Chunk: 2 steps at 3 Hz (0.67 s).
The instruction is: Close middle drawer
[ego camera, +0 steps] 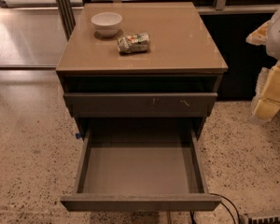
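The desk [186, 41] filled the middle of the view, its smooth tan top carrying two small things near the back left. Out of its front, the middle drawer [140, 202] stood pulled out nearly full length toward the camera, its grey inside bare and its plain front nearest the bottom edge of the view. Above it, the upper drawer front [140, 105], marked with white scratches, sat out a little from the carcass.

The gripper [270, 94] hung at the right edge, level with that upper front and well apart from the open drawer. The jaws were open.

The main risk seemed to lie in the approach. The gripper would have to come down and round to the front face, and a path cut too short might strike the drawer's right side wall. A push placed toward one corner could probably skew so wide a drawer on its runners and jam it part way. Contact made too high might shut the scratched front instead.

A hard shove might jolt the desk, and the white bowl [107, 22] or the crumpled packet [134, 43] just beside it could slide. The dark cable [226, 208] on the floor below the drawer's right corner might catch the base as it moved in.
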Each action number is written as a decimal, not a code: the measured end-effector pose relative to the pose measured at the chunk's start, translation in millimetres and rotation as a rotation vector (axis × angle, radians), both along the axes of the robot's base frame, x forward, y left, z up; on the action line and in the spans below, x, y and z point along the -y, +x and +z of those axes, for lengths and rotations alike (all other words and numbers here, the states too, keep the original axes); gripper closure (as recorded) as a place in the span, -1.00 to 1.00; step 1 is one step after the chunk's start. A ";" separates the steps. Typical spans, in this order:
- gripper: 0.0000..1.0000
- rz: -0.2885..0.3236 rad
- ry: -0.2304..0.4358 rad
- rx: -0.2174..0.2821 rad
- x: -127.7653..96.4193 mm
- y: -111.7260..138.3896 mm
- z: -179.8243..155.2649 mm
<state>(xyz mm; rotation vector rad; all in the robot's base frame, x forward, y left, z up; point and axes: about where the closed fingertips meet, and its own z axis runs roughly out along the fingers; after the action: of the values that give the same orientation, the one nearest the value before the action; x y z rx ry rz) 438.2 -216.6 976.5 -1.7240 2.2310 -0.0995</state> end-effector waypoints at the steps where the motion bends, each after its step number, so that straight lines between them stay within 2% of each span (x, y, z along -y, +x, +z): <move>1: -1.00 0.000 0.000 0.000 0.0 0.0 0.0; 2: -1.00 0.061 0.003 0.025 -6.6 3.2 -7.8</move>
<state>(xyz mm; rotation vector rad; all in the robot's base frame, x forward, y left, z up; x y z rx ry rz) 441.4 -209.9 968.7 -1.7779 2.1579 -0.1033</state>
